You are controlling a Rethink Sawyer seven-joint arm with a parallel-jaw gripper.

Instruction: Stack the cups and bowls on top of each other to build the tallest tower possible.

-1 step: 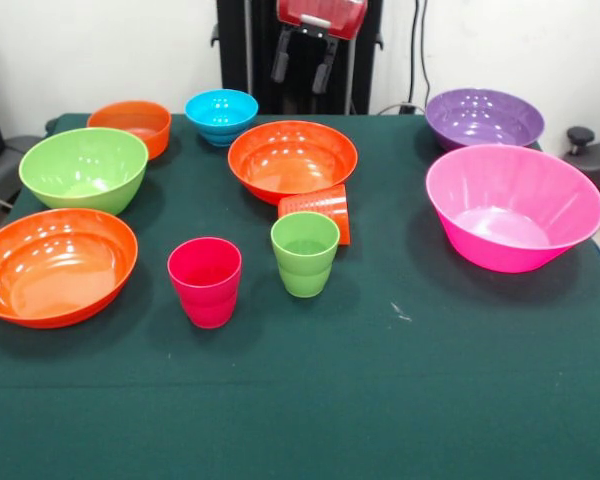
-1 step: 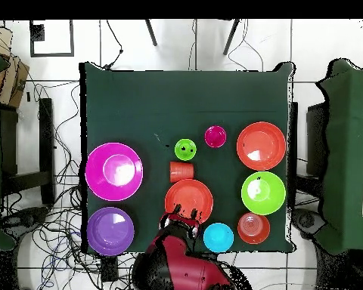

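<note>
No brand, label or writing can be read on any of the things. The arm is drawn back at the bench's (image 1: 460, 400) robot side, and its end effector (image 1: 301, 65) hangs above the edge with two dark fingers (image 1: 280, 62) pointing down, spread apart and gripping nothing.

All ten pieces sit on the green cloth, none stacked. In the front view the magenta-red cup (image 1: 206, 280) and the light green cup (image 1: 305, 252) stand upright side by side near the middle. The orange cup (image 1: 318, 211) lies on its side just behind the green one, against the front of a wide orange bowl (image 1: 292, 158). The second wide orange bowl (image 1: 54, 265) rests at the left edge, with the medium green bowl (image 1: 84, 168) behind it and the small orange bowl (image 1: 131, 125) farther back. The small blue bowl (image 1: 221, 115) sits to one side of the end effector. On the right, the large pink bowl (image 1: 512, 205) stands in front of the purple bowl (image 1: 483, 118).
</note>
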